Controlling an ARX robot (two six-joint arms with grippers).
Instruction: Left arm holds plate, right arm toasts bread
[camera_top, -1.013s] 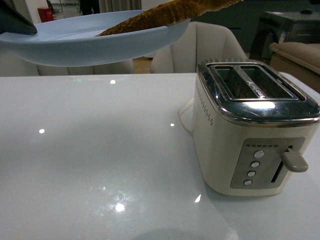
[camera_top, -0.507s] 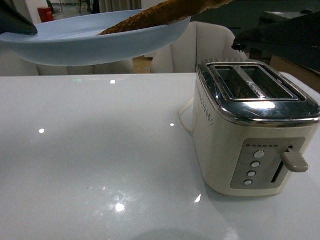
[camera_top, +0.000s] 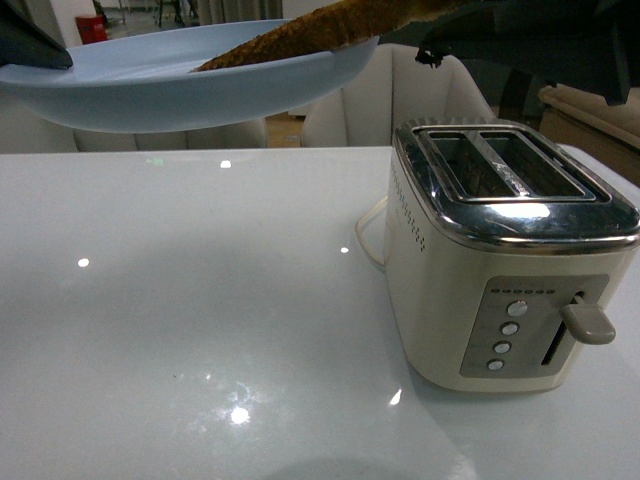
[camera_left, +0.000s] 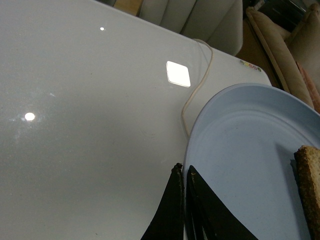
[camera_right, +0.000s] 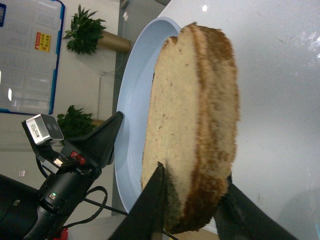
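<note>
Our right gripper (camera_right: 194, 175) has the bread (camera_right: 195, 110) by one end only, so we judge the slice could tear or swing and drop short of the toaster (camera_top: 500, 250). Its fingers stand apart, one against each face of the slice, but we cannot tell whether they squeeze yet. The bread leans on the plate (camera_left: 240, 150), whose rim our left gripper (camera_left: 183, 169) pinches, aloft at ten o'clock from the toaster.

A cream two-slot toaster (camera_top: 500, 280) with a chrome top stands on the glossy white table (camera_top: 200, 320) just below the right fingers (camera_right: 149, 210), its pale cord (camera_top: 368, 232) trailing behind and white chairs (camera_top: 420, 95) beyond.
</note>
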